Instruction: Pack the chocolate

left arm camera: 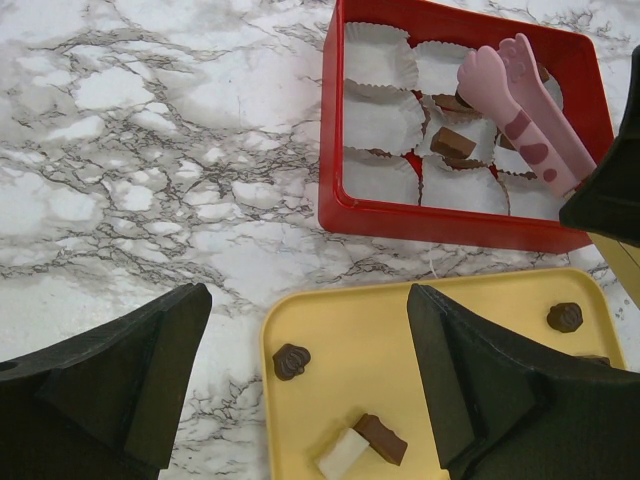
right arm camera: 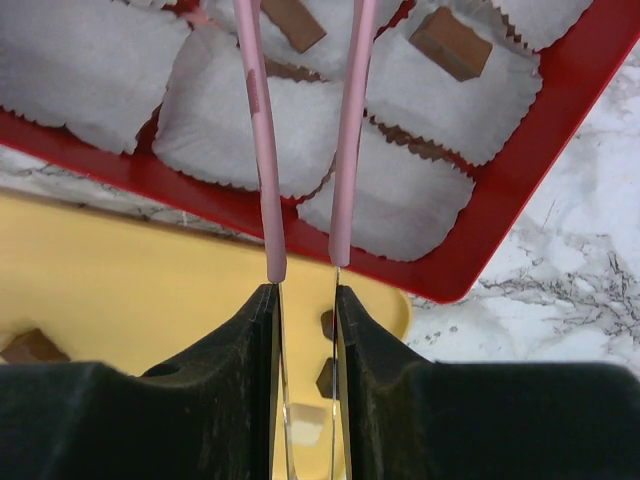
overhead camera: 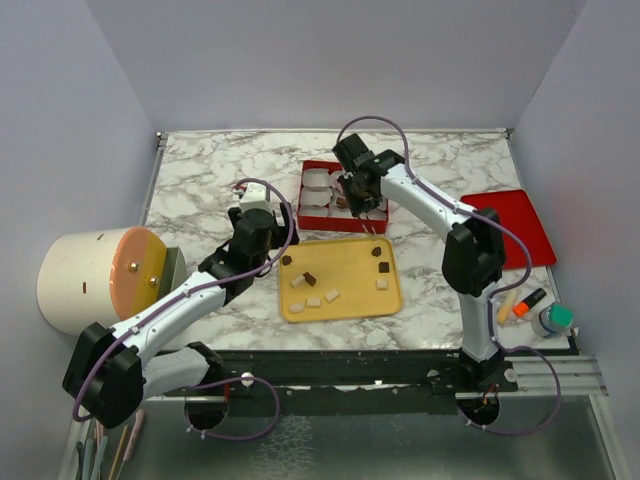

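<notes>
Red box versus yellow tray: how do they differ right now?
The red box has taller walls; the yellow tray is shallow. The red box is lined with white paper cups, a few holding chocolate; on the yellow tray pieces lie loose. The pink tongs point into the red box, not the yellow tray. Both sit on the marble table.

High rear overview; two close, seemingly downward wrist views, red box (left arm camera: 440, 222) in all.

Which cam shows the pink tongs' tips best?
Left wrist: the pink tongs show both paw-shaped tips over the red box. Right wrist shows only their two shafts; top external shows them tiny, at the right end effector.
</notes>
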Motion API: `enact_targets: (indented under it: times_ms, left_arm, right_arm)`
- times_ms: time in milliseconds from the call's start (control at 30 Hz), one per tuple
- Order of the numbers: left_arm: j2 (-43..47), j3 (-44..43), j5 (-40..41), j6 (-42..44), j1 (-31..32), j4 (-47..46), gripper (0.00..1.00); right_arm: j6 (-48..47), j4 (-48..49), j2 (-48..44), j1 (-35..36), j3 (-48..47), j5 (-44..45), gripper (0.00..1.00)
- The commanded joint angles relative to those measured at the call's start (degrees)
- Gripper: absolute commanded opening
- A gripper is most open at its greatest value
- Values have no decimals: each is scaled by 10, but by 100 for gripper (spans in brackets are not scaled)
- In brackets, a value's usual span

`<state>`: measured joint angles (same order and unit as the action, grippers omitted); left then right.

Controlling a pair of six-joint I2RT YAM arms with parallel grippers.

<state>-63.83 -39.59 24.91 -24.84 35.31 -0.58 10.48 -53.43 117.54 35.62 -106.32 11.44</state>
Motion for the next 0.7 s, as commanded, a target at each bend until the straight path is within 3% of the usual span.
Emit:
enact_targets:
  times_ms: [0,667]
  left_arm:
    - [9,8,3,-2,-2,-6,90]
    - [5,10,2,-2,-2,-7,90]
  right_arm:
    - [-7,23,27,-15,-30,-17,0]
    - [-10,24,107,-30,-114,-16,0]
